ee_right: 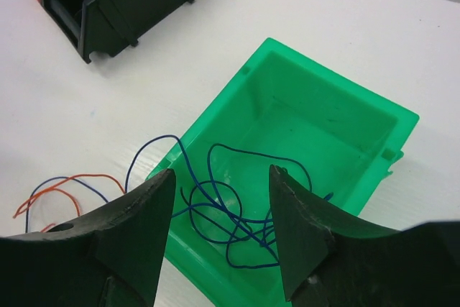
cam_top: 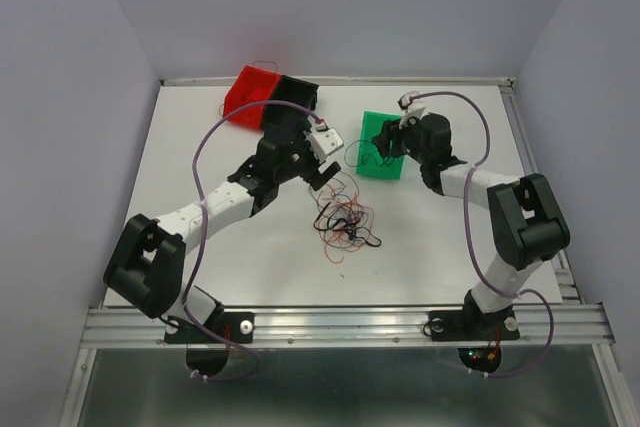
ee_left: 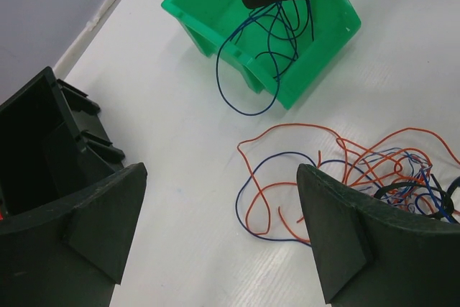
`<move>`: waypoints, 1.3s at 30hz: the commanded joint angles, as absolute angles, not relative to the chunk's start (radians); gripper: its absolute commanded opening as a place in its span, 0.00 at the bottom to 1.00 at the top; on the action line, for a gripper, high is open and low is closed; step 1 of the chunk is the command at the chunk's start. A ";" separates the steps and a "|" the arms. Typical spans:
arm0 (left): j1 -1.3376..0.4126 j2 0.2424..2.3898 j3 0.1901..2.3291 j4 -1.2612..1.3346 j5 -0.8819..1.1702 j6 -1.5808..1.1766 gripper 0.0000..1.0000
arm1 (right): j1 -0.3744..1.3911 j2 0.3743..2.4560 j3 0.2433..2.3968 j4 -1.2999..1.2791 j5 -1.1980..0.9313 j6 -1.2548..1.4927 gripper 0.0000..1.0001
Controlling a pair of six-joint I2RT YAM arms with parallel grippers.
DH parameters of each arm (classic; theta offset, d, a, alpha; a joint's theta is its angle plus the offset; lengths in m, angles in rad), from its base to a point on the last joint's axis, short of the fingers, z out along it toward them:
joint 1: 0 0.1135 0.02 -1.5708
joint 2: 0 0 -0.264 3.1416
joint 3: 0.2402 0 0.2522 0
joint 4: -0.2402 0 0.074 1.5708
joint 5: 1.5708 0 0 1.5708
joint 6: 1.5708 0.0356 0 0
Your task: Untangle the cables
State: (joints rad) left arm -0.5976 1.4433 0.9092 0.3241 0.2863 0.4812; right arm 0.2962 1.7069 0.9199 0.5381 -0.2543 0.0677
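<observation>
Cables (cam_top: pixel 345 219), thin looping wires in red, orange, black, blue: tangled pile mid white table (cam_top: pixel 420 237), just beside left gripper (ee_left: pixel 223 239), fingers wide apart, holding nothing. Right gripper (ee_right: pixel 221 231) fingers parted, empty, above blue strands lying in green plastic bin (ee_right: pixel 330 116); one blue loop spills over its rim. Black bin (ee_right: pixel 122 5) and red bin (cam_top: pixel 245 95) side by side near far edge. Pile well apart from all table edges.
</observation>
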 commanded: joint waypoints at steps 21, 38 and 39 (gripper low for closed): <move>-0.545 1.470 0.959 0.362 0.330 0.446 0.96 | 0.304 1.769 0.994 0.531 -0.299 -0.003 0.01; -0.543 1.457 0.953 0.360 0.337 0.445 0.95 | 0.275 1.664 0.836 0.641 -0.107 0.130 0.00; -0.543 1.457 0.953 0.360 0.339 0.443 0.96 | 0.272 1.663 0.831 0.649 -0.115 0.133 0.01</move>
